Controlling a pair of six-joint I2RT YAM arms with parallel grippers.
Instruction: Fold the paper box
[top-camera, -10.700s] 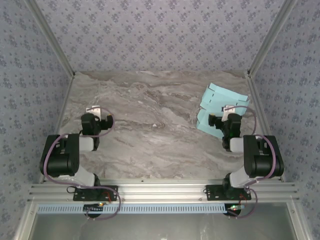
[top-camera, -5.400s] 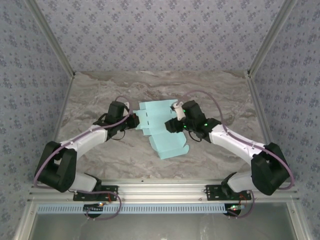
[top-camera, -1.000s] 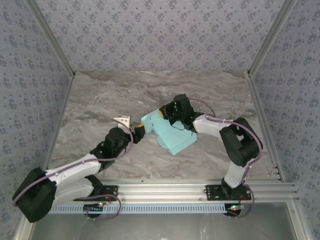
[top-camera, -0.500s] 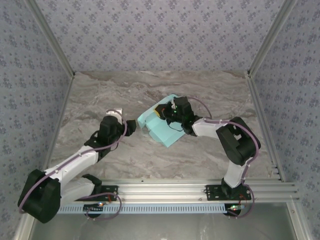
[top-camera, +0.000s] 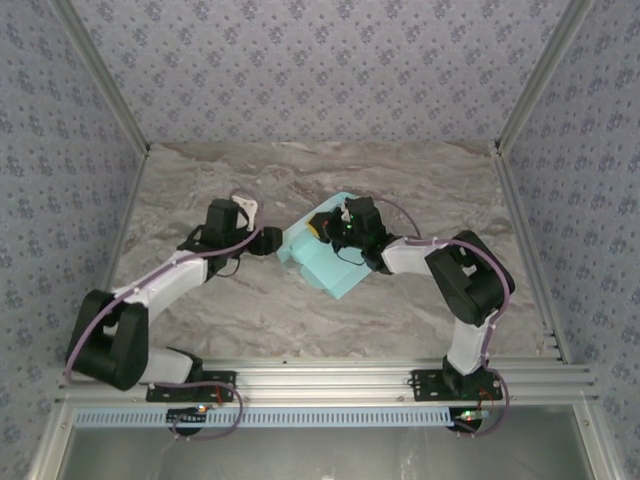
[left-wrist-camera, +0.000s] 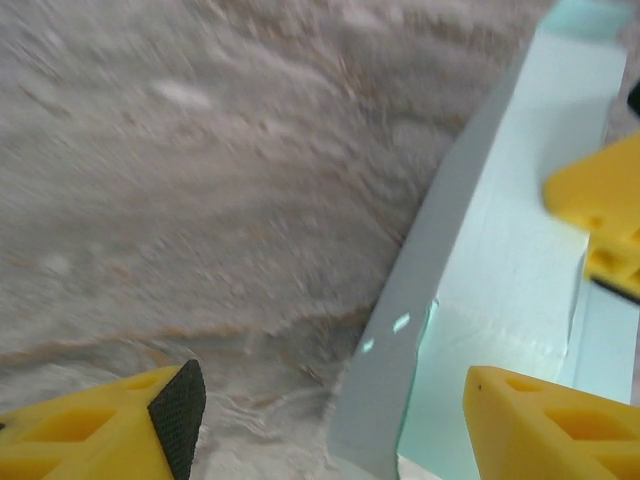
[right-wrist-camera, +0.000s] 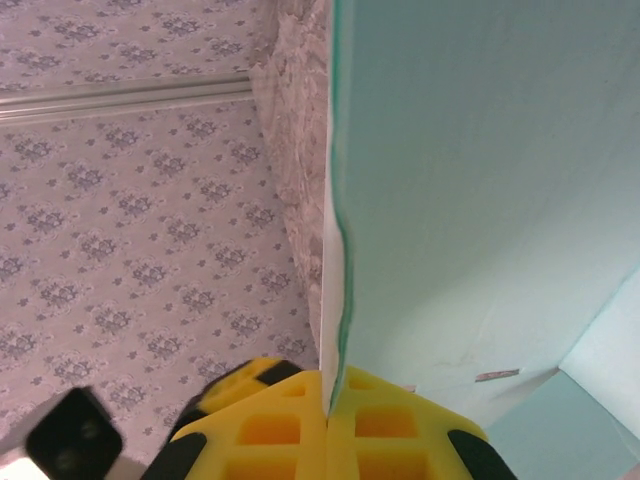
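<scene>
The light aqua-blue thin card paper box (top-camera: 330, 268) lies partly folded near the middle of the grey marbled counter (top-camera: 200, 180), with a flap standing up at its upper end and a creased wall raised along its left side. The right arm's yellow fingers (right-wrist-camera: 300, 430) are pinched tight on the thin edge of an upright card panel, while the left arm's yellow fingers (left-wrist-camera: 110, 425) are spread wide at the box's left end, the raised wall edge between them; whether they touch it I cannot tell. In the top view the box's long axis runs diagonally from lower left to upper right.

Matt, smooth thin card of the paper box (top-camera: 335, 272); smooth marble-look table (top-camera: 200, 180); brushed metal rail (top-camera: 320, 380).
</scene>
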